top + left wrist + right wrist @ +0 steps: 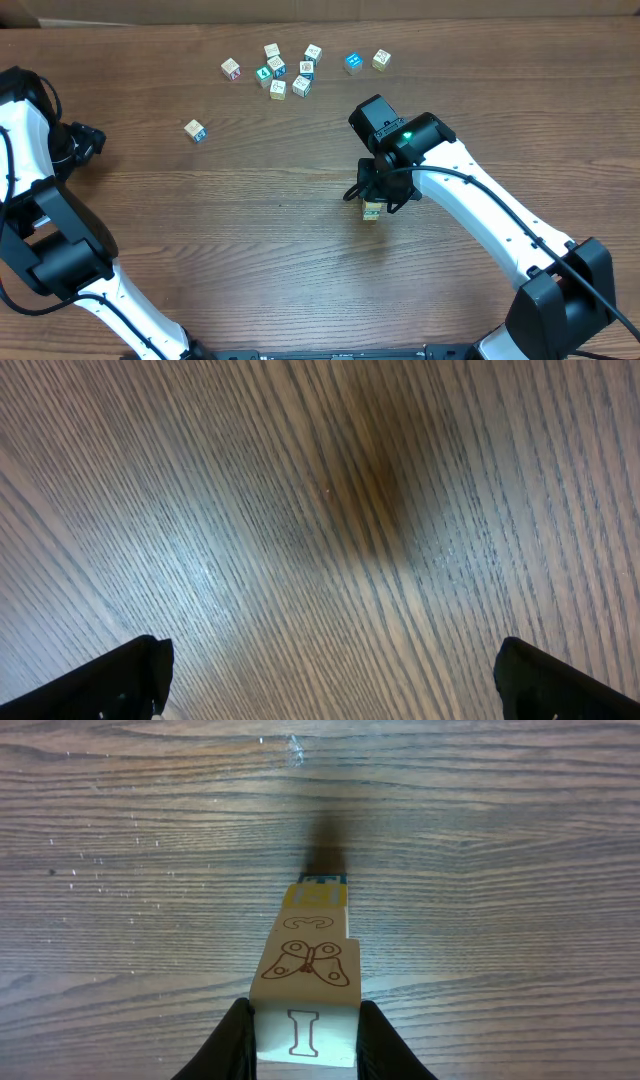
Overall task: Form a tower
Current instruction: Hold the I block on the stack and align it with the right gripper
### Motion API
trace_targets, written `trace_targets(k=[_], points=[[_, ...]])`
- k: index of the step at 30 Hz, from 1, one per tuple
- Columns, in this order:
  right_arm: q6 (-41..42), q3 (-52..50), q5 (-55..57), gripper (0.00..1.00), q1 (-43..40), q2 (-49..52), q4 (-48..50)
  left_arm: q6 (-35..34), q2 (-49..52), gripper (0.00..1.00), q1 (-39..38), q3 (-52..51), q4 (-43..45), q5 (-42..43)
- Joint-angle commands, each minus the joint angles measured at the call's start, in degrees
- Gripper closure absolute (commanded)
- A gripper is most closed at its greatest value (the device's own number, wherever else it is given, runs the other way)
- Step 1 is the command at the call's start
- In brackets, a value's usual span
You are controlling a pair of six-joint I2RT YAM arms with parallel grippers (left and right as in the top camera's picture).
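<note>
The tower (371,211) stands on the table right of centre, a one-cube-wide stack of pale wooden cubes. In the right wrist view the tower (316,910) drops away below its top cube (306,972), which has a butterfly on its side and a letter I on its cream top face. My right gripper (305,1032) is shut on that top cube, one black finger (238,1038) pressed against each side. The right gripper (380,190) hides most of the stack from overhead. My left gripper (330,685) is open over bare wood, far left, holding nothing.
Several loose printed cubes (285,70) lie in a cluster at the back of the table. Two more (352,63) (381,59) sit to its right, and a single cube (195,130) lies apart at the left. The left arm (45,200) fills the left edge.
</note>
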Motion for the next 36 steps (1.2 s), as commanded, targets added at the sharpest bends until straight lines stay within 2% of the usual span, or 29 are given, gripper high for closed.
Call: trace_targets(k=[1,5,9,11,18,27,33,36], points=[[-1.7,-0.4,-0.2,0.86,0.3,-0.4,-0.2,1.1,0.4,0.0,-0.8,0.9,0.0,-0.5],[-1.6,-0.4,-0.2,0.87,0.3,-0.5,-0.1,1.1,0.4,0.0,-0.8,0.9,0.0,-0.5],[-1.6,-0.4,-0.2,0.79,0.2,-0.5,-0.1,1.1,0.4,0.0,-0.8,0.9,0.0,-0.5],[-1.6,-0.4,-0.2,0.72,0.2,-0.5,-0.1,1.1,0.4,0.0,-0.8,0.9,0.0,-0.5],[-1.6,-0.4,-0.2,0.61,0.2,-0.5,-0.1,1.1,0.4,0.0,-0.8,0.9,0.0,-0.5],[-1.6,-0.4,-1.6,0.59,0.2,-0.5,0.6,1.1,0.4,0.01,-0.8,0.9,0.0,-0.5],[-1.6,-0.4,-1.7,0.67,0.2,-0.5,0.7,1.1,0.4,0.01,-0.8,0.9,0.0,-0.5],[-1.6,-0.4,-1.7,0.68,0.2,-0.5,0.7,1.1,0.4,0.01,-0.8,0.9,0.0,-0.5]])
